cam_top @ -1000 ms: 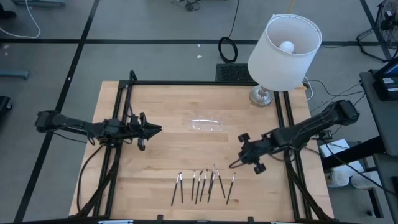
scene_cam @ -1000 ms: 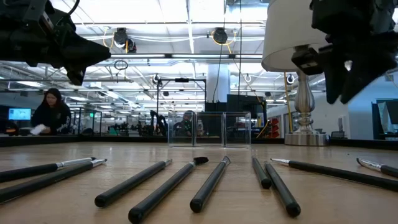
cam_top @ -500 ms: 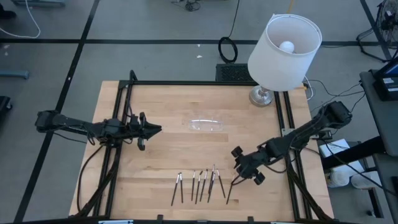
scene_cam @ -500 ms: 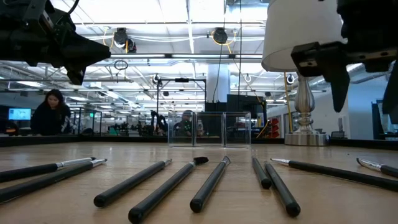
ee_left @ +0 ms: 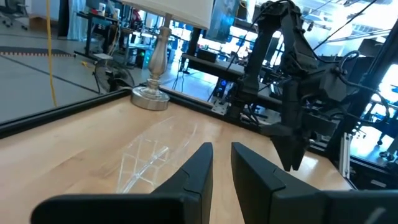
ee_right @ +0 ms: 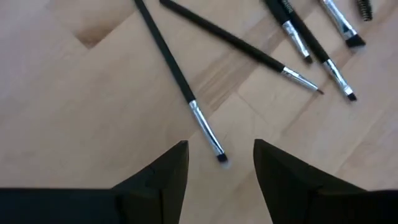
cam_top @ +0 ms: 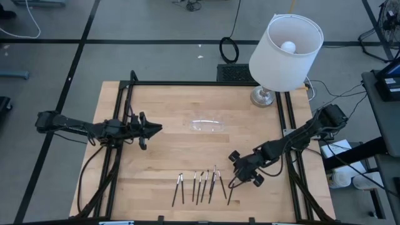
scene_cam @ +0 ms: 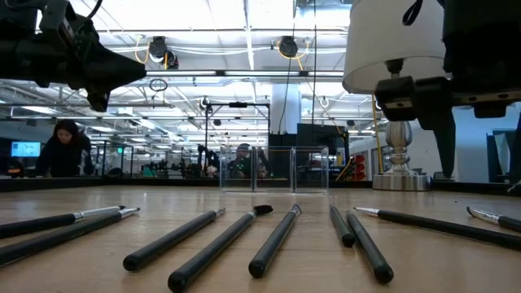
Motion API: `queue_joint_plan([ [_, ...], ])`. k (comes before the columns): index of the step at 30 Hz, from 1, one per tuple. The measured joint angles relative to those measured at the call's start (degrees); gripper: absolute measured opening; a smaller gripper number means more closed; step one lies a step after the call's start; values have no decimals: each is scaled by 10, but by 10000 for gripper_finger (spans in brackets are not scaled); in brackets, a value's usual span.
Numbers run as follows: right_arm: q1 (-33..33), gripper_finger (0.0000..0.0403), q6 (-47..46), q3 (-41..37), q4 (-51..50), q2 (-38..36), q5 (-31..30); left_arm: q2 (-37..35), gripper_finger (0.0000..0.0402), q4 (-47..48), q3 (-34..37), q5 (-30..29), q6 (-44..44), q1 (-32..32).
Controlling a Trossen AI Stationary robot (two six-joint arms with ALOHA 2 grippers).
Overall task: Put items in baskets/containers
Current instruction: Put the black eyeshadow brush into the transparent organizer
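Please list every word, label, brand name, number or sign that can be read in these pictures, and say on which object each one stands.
No text can be read in any view.
Brush handle in the right wrist view: small pale print, too blurred to read.
Blue screen in the room behind the table: content too small to read.
Lampshade, clear tray and table: no markings visible.

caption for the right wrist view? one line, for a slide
Right gripper, jaws open, poised over the metallic tip of a thin dark brush on the wooden table.
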State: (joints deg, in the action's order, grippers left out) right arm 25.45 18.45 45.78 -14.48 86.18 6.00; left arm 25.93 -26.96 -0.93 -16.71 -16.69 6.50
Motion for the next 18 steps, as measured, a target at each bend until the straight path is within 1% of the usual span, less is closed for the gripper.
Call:
queue_joint_plan([
  [12, -21, 164, 34, 0, 18, 20, 3, 0, 65, 2, 0, 0, 0, 0],
  [18, -35, 159, 34, 0, 25, 19, 54, 0, 65, 4, 0, 0, 0, 0],
])
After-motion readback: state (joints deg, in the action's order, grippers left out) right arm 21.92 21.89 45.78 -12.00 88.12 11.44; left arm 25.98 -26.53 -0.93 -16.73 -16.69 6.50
